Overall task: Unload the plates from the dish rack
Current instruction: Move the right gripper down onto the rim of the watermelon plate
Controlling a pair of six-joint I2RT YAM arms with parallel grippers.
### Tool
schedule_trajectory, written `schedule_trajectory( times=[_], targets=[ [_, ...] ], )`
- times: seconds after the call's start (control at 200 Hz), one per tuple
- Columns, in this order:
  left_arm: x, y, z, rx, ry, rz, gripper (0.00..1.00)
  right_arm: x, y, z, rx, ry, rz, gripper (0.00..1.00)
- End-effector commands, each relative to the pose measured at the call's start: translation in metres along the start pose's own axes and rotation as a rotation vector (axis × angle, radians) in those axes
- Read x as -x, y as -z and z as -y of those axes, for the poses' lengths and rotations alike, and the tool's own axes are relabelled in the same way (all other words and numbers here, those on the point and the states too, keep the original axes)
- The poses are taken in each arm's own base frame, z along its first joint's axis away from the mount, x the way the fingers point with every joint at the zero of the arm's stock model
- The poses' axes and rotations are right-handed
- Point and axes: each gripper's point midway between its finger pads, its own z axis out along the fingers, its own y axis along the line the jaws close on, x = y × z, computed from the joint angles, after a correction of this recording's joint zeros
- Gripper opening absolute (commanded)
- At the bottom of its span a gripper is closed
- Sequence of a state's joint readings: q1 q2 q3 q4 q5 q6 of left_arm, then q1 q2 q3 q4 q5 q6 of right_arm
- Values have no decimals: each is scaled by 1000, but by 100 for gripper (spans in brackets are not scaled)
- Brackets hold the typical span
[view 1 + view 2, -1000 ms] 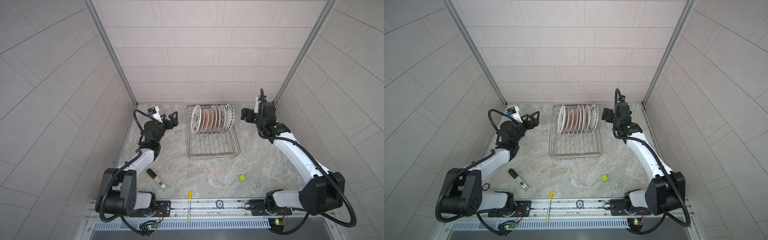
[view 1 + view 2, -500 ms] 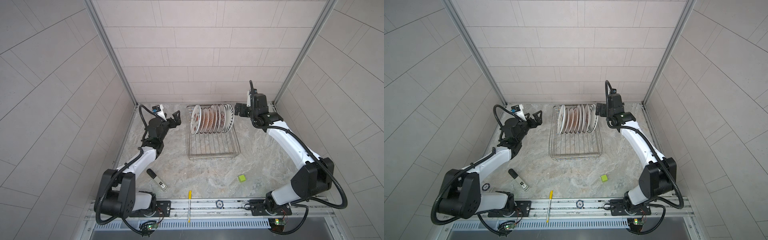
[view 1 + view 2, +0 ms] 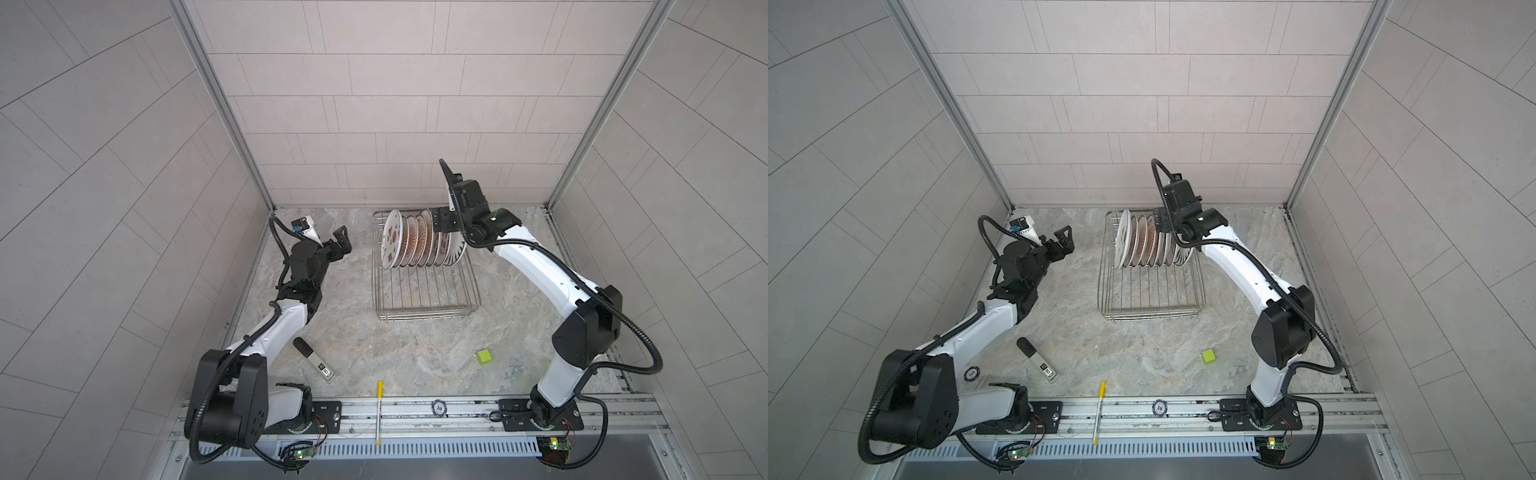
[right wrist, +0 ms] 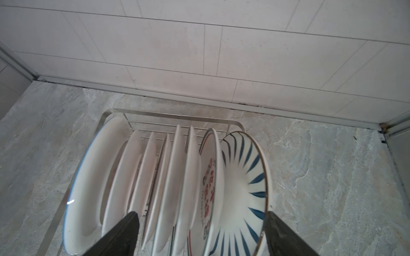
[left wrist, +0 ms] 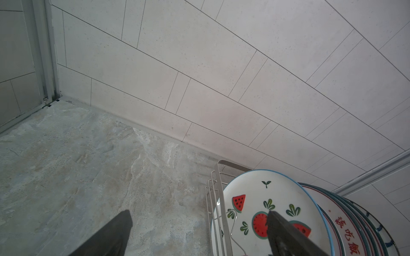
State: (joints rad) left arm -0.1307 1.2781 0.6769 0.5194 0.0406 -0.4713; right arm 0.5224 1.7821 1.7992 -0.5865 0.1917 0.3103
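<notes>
Tabletop [image 3: 415,357] unchanged, right fingers [image 4: 119,237] apparently above plates [image 4: 190,172]

A: Rack pic, colours pls?
B: Dish rack [image 3: 428,314] silver wire; plates [image 3: 1144,245] mostly white.
A: Patterns?
B: Watermelon plate [image 5: 266,199]: blue rim, red melon slices w/ black seeds, green leaves; lettered plate [image 5: 346,230]: red Chinese chars, teal rim; sunburst plates [image 3: 412,243]: orange-brown rayed centres; striped plate [image 4: 244,177]: dk-blue radial stripes on white.
A: Bkgd?
B: Tabletop [image 3: 415,365] grey-beige marble veining; walls [image 3: 395,124] pale grey tile; cube [image 3: 483,356] lime green; pen [image 3: 379,390] yellow; chip [image 3: 439,407] dk blue w/ white "10".
</notes>
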Motion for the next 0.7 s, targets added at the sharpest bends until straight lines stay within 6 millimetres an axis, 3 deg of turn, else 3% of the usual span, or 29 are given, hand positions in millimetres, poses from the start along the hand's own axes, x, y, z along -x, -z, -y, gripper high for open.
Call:
schedule_trajectory(
  times=[0.0,0.11,0.22,0.35,0.54,0.696],
  targets=[
    [-8,-1,1,-15,22,-40,100,0,8,-20,-94,80,-15,86],
    [-9,0,2,-32,54,-26,100,1,1,-54,-69,121,-35,74],
    [-14,-2,11,-88,72,-46,100,0,-6,-75,-53,137,-64,60],
    [-20,-7,19,-129,92,-65,97,-5,-16,-96,-35,159,-78,54],
    [-27,-7,27,-145,85,-77,96,-14,-34,-108,-42,165,-89,40],
    [-30,-5,28,-139,81,-77,96,-22,-50,-112,-59,159,-99,36]
  ],
)
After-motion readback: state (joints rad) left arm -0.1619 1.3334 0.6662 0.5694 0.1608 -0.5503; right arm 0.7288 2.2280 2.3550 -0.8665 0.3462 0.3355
